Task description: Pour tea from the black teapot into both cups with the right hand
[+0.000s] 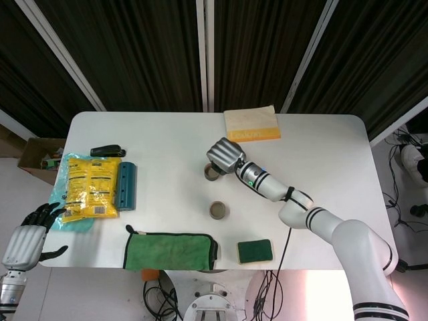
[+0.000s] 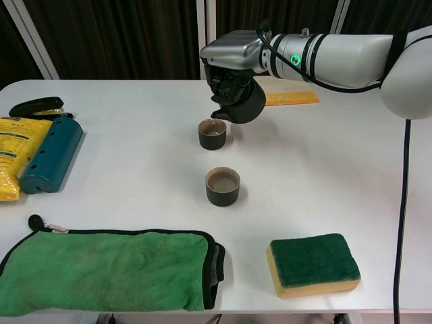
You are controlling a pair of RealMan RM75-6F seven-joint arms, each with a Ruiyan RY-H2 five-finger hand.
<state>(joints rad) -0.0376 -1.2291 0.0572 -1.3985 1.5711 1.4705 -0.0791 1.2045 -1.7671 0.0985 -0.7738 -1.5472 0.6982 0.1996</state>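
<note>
My right hand [image 2: 228, 59] [image 1: 225, 155] grips the black teapot [image 2: 241, 102] and holds it tilted over the far cup [image 2: 212, 133] [image 1: 211, 172], its spout right above the rim. The near cup [image 2: 223, 185] [image 1: 219, 210] stands a little closer to me and shows pale liquid inside. The head view hides most of the teapot under the hand. My left hand [image 1: 28, 234] hangs open off the table's left edge, holding nothing.
A green cloth [image 2: 108, 270] and a green-topped sponge [image 2: 313, 264] lie along the front edge. A teal box [image 2: 50, 154], a yellow packet [image 1: 87, 186] and a black stapler [image 2: 37, 106] sit at the left. A flat beige packet with an orange band lies at the back.
</note>
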